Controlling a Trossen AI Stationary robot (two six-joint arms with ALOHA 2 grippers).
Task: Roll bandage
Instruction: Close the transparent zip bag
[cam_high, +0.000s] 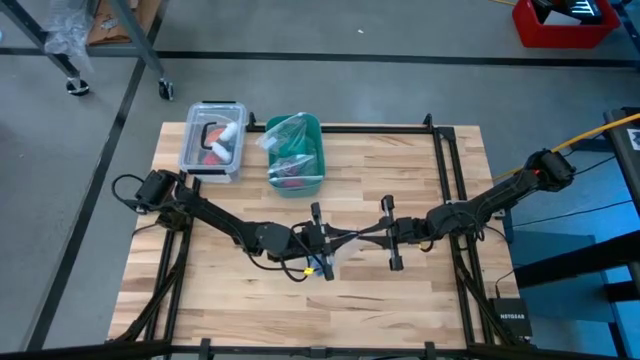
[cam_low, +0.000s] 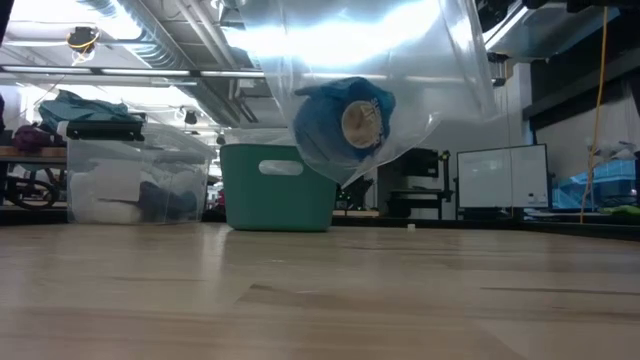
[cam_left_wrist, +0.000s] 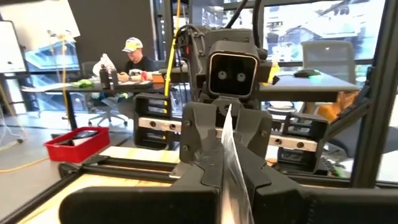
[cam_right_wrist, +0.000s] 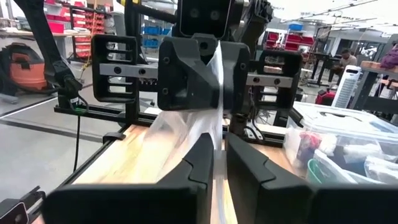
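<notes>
A clear plastic bag (cam_low: 400, 60) hangs in the air above the middle of the table. Inside it lies the bandage (cam_low: 345, 125), a bright blue roll with a pale cardboard core, in the bag's sagging bottom. My left gripper (cam_high: 322, 237) and my right gripper (cam_high: 385, 232) face each other at mid-table, each shut on the bag (cam_high: 352, 236) stretched between them. The left wrist view shows the bag edge-on (cam_left_wrist: 229, 149) running to the right gripper. The right wrist view shows it (cam_right_wrist: 193, 124) running to the left gripper. My left gripper pinches the bag's upper part (cam_left_wrist: 231, 180) between its two fingers, coming level from the table's left; the film runs on to the other gripper. My right gripper pinches the bag's upper part (cam_right_wrist: 217, 155) between its two fingers, level from the table's right. The bag hangs clear of the table.
A teal bin (cam_high: 296, 155) with bagged items and a clear lidded box (cam_high: 212, 140) stand at the far side of the table; both show in the low view, the bin (cam_low: 278, 188) and the box (cam_low: 135, 185). A person (cam_left_wrist: 134, 56) sits at a desk beyond the table.
</notes>
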